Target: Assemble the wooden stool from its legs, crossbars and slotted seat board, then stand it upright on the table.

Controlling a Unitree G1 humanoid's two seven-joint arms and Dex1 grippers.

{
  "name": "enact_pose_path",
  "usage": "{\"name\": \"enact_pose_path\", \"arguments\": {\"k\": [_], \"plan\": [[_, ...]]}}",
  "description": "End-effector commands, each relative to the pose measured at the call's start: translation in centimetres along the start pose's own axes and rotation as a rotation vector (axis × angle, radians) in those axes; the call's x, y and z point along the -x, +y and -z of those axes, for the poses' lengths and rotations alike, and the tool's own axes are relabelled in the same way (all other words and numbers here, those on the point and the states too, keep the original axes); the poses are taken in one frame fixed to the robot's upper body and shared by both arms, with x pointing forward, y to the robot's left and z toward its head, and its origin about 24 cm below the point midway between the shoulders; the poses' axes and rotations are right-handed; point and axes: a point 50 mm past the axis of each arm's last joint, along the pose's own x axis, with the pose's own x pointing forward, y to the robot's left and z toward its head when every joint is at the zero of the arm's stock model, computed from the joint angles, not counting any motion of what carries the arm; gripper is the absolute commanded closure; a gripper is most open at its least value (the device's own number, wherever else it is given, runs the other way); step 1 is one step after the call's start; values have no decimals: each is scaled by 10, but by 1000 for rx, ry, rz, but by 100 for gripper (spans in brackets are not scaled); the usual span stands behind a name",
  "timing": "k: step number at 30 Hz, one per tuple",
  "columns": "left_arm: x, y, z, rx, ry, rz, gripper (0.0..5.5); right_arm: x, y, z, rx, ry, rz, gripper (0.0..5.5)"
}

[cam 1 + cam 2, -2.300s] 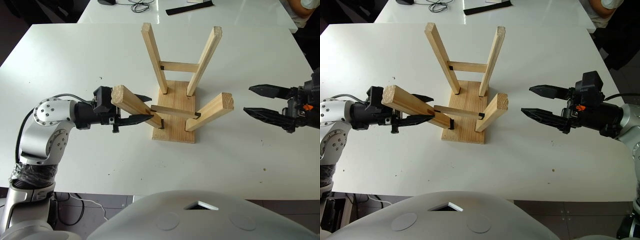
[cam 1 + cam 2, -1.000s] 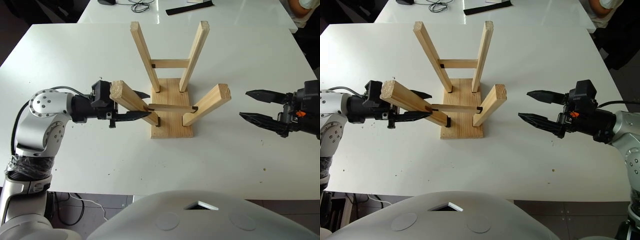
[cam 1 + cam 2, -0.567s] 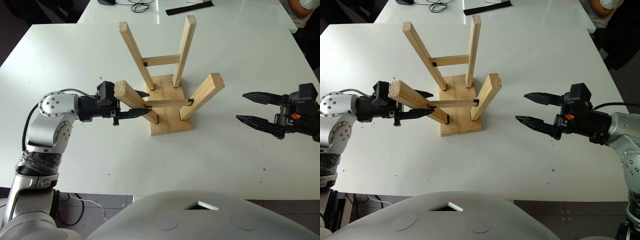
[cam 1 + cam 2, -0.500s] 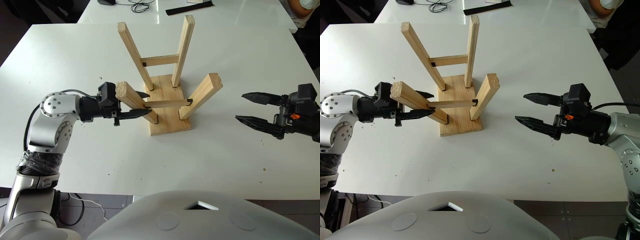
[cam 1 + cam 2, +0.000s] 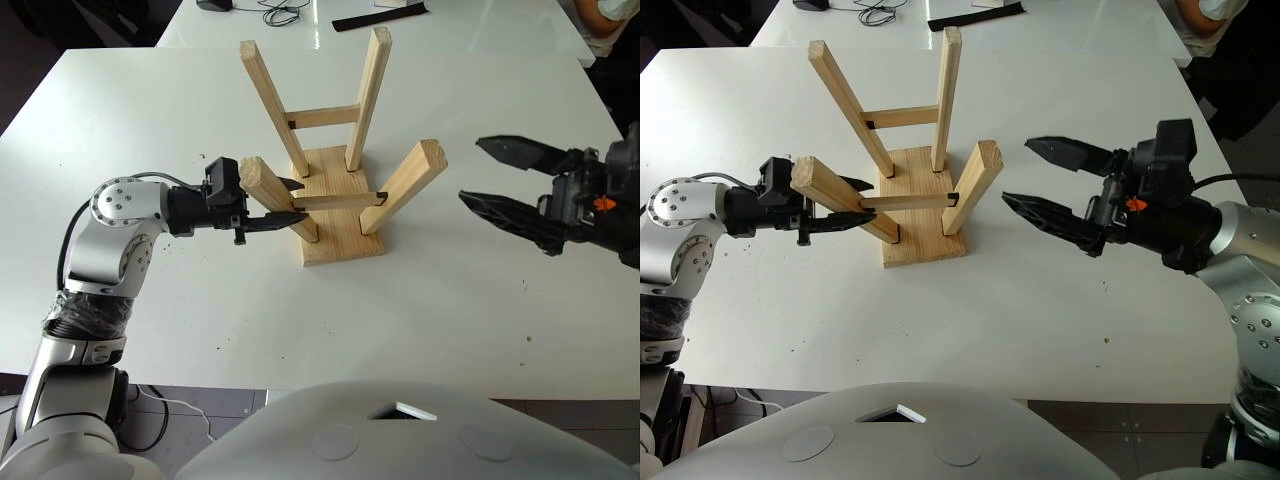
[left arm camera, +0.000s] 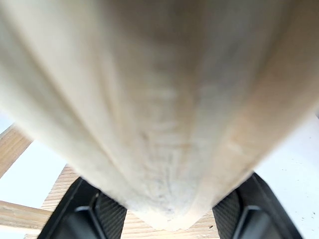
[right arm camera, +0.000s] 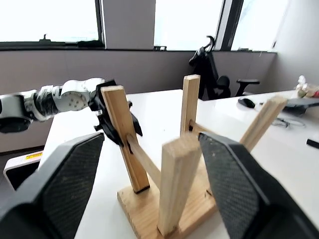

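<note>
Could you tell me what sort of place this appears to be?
Probably an office or lab workspace: white tables, an office chair beside large windows, and cables on the far table.

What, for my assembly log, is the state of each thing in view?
stool: assembled, upside down, legs pointing up.
seat board: lying flat on the table.
near crossbar: seated between the two near legs.
left gripper: shut on the near-left leg.
right gripper: open, clear of the stool.
</note>
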Motion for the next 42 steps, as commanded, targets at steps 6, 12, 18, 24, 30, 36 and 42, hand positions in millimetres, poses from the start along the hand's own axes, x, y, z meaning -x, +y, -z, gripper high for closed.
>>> {"name": "enact_pose_path", "arguments": {"k": [6,12,18,24,30,36,42], "plan": [[-35,-18,-5,68,89,20,345,-76,12,-9,-7,-150,156,226],[-43,-16,-7,69,135,-13,345,-104,17,4,61,-111,227,318],[-41,-10,-3,76,181,-58,345,-97,15,34,42,-55,362,400],[-43,-8,-4,88,186,-63,345,-74,14,140,-132,298,491,483],[-52,-3,-7,71,192,-42,345,-76,24,174,-108,377,465,547],[-52,-3,3,62,252,-56,345,-81,3,125,-16,187,481,547],[-54,-5,18,84,314,-49,345,-87,5,36,18,-138,337,547]]}}
